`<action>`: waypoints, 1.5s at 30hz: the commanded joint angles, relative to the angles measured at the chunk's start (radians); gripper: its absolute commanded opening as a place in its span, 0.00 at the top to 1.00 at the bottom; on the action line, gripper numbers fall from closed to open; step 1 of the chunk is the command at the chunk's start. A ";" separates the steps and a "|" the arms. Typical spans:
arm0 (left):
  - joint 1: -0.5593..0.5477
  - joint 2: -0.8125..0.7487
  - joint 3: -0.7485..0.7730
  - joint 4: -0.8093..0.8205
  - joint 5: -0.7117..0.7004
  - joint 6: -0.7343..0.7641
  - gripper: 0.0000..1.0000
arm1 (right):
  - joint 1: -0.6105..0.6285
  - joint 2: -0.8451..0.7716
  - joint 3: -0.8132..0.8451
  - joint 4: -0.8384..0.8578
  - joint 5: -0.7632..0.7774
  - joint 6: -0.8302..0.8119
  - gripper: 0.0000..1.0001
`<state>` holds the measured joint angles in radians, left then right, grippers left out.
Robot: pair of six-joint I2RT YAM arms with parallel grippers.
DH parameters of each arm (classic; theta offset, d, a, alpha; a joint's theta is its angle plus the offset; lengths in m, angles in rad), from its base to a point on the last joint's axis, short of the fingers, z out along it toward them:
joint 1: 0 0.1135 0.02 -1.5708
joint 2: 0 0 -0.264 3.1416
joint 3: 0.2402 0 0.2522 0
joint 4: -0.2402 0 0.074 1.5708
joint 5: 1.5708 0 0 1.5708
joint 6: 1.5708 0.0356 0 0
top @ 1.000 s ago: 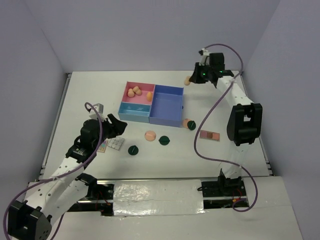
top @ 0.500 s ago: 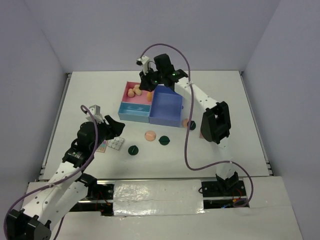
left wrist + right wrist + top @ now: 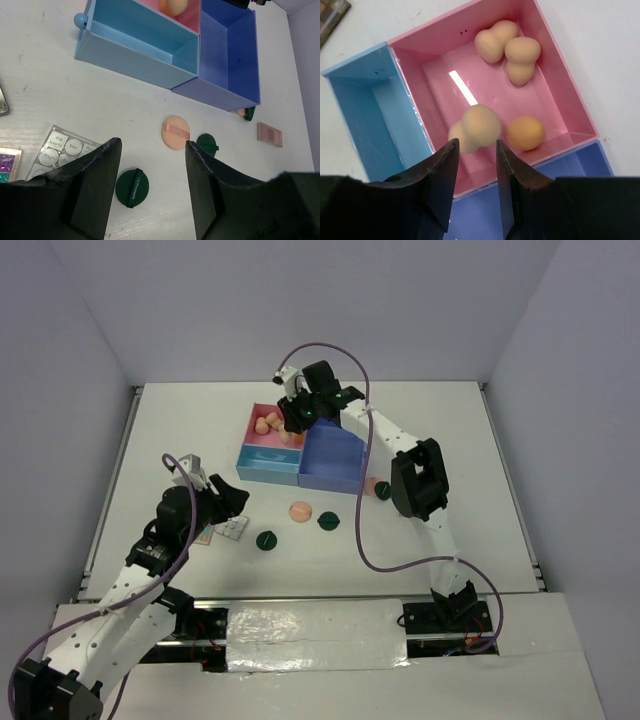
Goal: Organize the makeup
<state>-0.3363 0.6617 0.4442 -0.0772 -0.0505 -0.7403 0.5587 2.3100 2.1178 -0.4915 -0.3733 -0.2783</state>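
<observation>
My right gripper [image 3: 293, 420] hangs open over the pink compartment [image 3: 552, 90] of the tray. A blurred peach sponge [image 3: 477, 127] is just below its tips, loose from the fingers. Three more sponges [image 3: 521, 59] lie in that compartment. My left gripper [image 3: 153, 145] is open and empty above the table, over a dark green compact [image 3: 132, 186]. A peach puff [image 3: 175, 133] and a second compact [image 3: 207, 145] lie beyond it. A third compact [image 3: 384, 490] sits by the dark blue compartment. A clear palette [image 3: 62, 150] and a glitter palette [image 3: 7, 160] lie at the left; a brown palette [image 3: 269, 134] lies at the right.
The tray has a light blue compartment [image 3: 268, 462] at the front left and a larger dark blue one [image 3: 335, 455] on the right. The right arm reaches across the dark blue compartment. White walls enclose the table on three sides.
The right arm swung from the far right of the table to over the pink compartment with a sponge, and its jaws have opened, letting the sponge go. The left arm barely moved.
</observation>
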 commanded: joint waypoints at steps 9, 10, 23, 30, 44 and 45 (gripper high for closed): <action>0.005 0.003 0.007 0.034 0.008 -0.013 0.27 | 0.000 -0.041 0.004 -0.012 0.021 -0.029 0.46; 0.003 0.003 0.005 0.034 0.008 -0.013 0.27 | -0.006 -0.055 0.002 -0.022 0.010 -0.035 0.46; 0.006 0.042 -0.025 0.048 0.034 -0.034 0.08 | -0.311 -0.579 -0.490 -0.079 -0.473 -0.133 0.02; 0.008 0.087 -0.022 0.053 0.041 -0.044 0.11 | -0.486 -0.935 -0.982 0.015 -0.602 -0.280 0.00; 0.008 0.386 0.172 -0.182 0.000 0.051 0.61 | -0.551 -1.086 -1.184 0.088 -0.518 -0.131 0.25; 0.008 0.406 0.186 -0.197 -0.002 0.062 0.41 | -0.580 -1.086 -1.185 0.094 -0.516 -0.104 0.26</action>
<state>-0.3321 1.0416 0.5686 -0.1978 -0.0185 -0.7204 0.0051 1.2510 0.9386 -0.4633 -0.9047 -0.4587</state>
